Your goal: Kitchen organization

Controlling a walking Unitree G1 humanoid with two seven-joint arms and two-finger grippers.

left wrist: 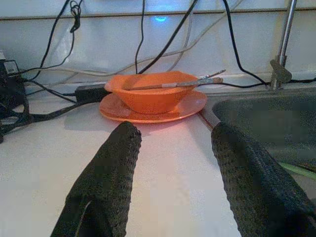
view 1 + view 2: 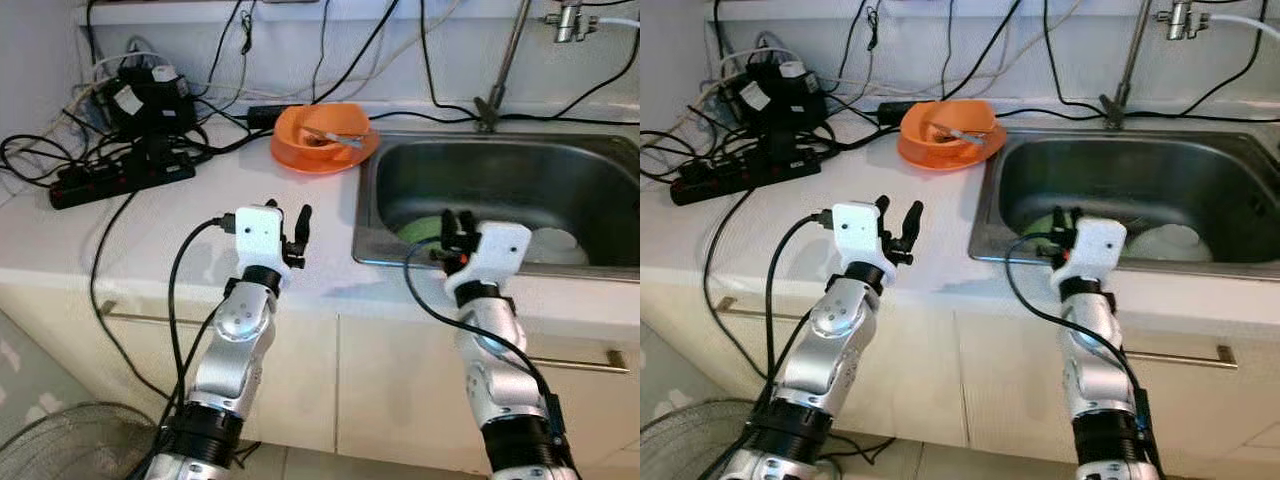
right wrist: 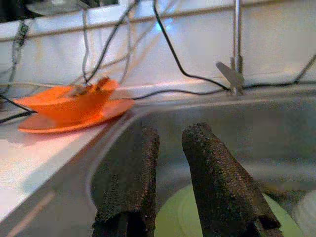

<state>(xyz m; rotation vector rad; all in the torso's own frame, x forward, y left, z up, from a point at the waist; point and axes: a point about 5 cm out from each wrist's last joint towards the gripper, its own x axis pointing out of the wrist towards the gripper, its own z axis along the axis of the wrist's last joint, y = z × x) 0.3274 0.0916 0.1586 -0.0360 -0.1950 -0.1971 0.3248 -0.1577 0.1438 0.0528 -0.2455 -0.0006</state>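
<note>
An orange bowl point(image 2: 322, 128) sits on an orange plate point(image 2: 285, 156) at the back of the white counter, just left of the steel sink point(image 2: 365, 200). A pair of thin sticks point(image 1: 173, 85) lies across the bowl. In the sink lie a pale green plate point(image 2: 418, 232) and a white bowl point(image 2: 555, 243). My left gripper point(image 2: 287, 212) hovers open over the counter near its front edge, pointing toward the orange bowl and holding nothing. My right gripper point(image 2: 457, 222) is over the sink's front rim above the green plate point(image 3: 177, 217), its fingers a little apart and empty.
A black power strip point(image 2: 120, 180), adapters point(image 2: 145, 95) and tangled cables cover the counter's back left. The faucet pipe point(image 2: 505, 60) rises behind the sink. Cabinet fronts with metal handles point(image 2: 570, 362) run below. A wire fan guard point(image 2: 70, 440) stands on the floor at lower left.
</note>
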